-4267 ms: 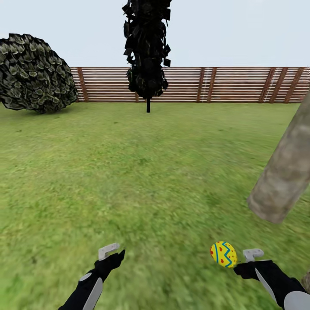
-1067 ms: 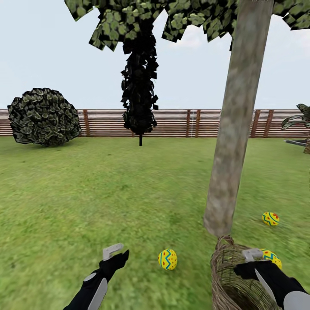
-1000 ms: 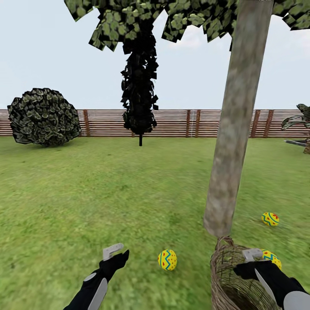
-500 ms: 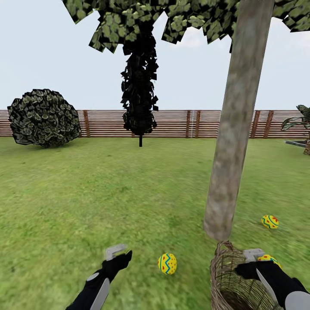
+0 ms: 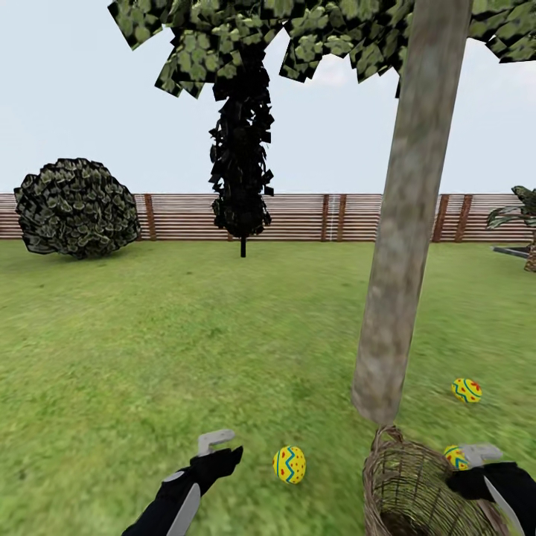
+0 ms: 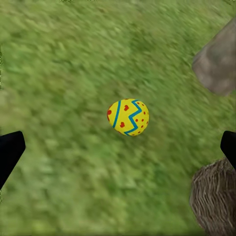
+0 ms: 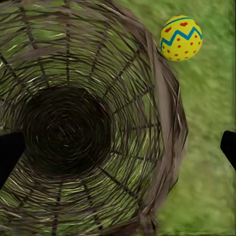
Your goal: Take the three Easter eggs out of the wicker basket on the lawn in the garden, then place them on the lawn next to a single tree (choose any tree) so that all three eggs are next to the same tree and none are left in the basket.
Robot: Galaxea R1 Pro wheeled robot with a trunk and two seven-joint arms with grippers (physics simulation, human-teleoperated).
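Hovering right over the wicker basket (image 7: 162,123), the right gripper (image 5: 476,455) has its fingers spread wide with nothing between them, and looking down through it the basket's bottom is just dark weave, no eggs inside as far as I can tell. One Easter egg (image 7: 181,38) sits on the grass just outside the rim, close beside that gripper. The left gripper (image 5: 216,444) is spread apart too and empty, with a second egg (image 6: 128,117) lying on the lawn (image 5: 186,335) straight ahead of its fingers, near but not touching. Past both grippers the tree (image 5: 402,246) trunk comes down just behind the basket, and the third egg (image 5: 467,390) rests further out on its far side. So honestly it doesn't look done yet, all three eggs near the same trunk. The risk now is clumsiness: if the right arm dips or swings it could clip the rim and tip the basket onto the nearby egg, or knock that egg rolling. Same for the left one, a nudge forward sends its egg off across the grass.
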